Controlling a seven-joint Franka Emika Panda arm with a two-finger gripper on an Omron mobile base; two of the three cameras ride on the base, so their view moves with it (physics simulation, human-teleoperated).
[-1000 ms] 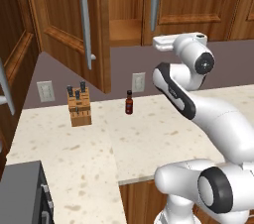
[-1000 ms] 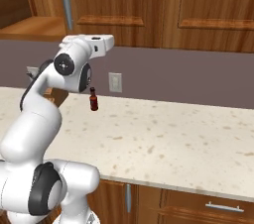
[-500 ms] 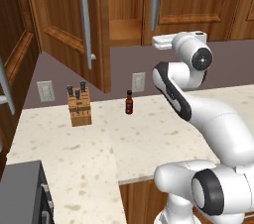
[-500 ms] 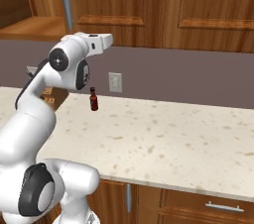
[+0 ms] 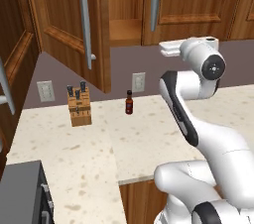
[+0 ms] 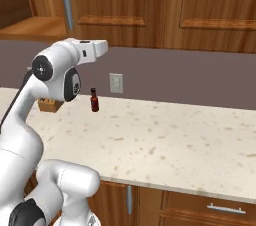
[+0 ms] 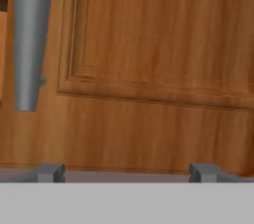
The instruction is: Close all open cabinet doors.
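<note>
The two fingertips (image 7: 49, 172) stand wide apart at the bottom of the hand view with nothing between them — released, touching no surface. The gripper (image 7: 126, 173) faces the lower part of a closed cabinet door (image 7: 163, 59), whose raised panel sits above and whose silver bar handle (image 7: 31, 39) runs along the left edge.

In the left base view the white hand (image 5: 173, 48) is held high, just under the bottom edge of the wall cabinets and in front of the grey backsplash. To its left an open cabinet door (image 5: 69, 20) swings out over the counter — its long bar handle (image 5: 85, 17) faces the camera — and the bare shelf (image 5: 125, 32) behind it shows. A closed door (image 5: 15, 69) stands at the far left edge.

On the speckled counter (image 5: 144, 139) below stand a small dark sauce bottle (image 5: 129, 103) and, well to its left, a wooden knife block (image 5: 79, 106). A wall outlet (image 5: 138, 82) sits just above the bottle.
</note>
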